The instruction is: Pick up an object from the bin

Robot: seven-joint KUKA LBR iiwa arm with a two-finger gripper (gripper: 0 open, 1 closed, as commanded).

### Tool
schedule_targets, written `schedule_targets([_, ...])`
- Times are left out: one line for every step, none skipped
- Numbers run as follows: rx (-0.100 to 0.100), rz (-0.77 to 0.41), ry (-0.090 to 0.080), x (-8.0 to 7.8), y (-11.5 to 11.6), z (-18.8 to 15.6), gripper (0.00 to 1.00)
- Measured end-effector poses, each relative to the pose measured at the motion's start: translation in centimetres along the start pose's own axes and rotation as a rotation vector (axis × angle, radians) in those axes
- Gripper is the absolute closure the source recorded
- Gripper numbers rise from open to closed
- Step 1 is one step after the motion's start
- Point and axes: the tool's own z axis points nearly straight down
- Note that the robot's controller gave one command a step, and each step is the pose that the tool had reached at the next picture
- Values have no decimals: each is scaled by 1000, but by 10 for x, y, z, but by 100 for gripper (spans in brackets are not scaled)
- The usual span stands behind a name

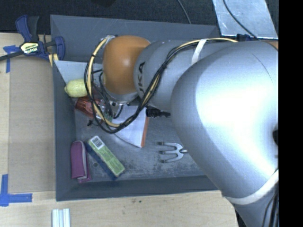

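Observation:
My gripper [109,107] is low at the bin's left side, under the arm's orange wrist cover and mostly hidden by it and by cables. It is right above a reddish-brown thing [84,107] that lies partly beneath it. A pale yellow, lemon-like round thing [75,88] rests just to its upper left against the bin's left wall. A white flat booklet with an orange edge [136,130] lies directly to the gripper's lower right.
A purple case [78,161] and a green-and-blue packet with a white label [107,157] lie near the front left corner. A small metal fork-like piece [170,151] sits on the bin floor front centre. White paper [71,70] lies at the back left. The arm covers the bin's right half.

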Motion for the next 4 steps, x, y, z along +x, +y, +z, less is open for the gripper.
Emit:
schedule_targets([0, 0, 0, 0, 0, 0, 100])
schedule_targets([0, 1, 0, 0, 0, -1, 100])
schedule_targets([6, 2, 8, 2, -2, -29, 100])
schedule_targets([-1, 3, -1, -2, 0, -52, 100])
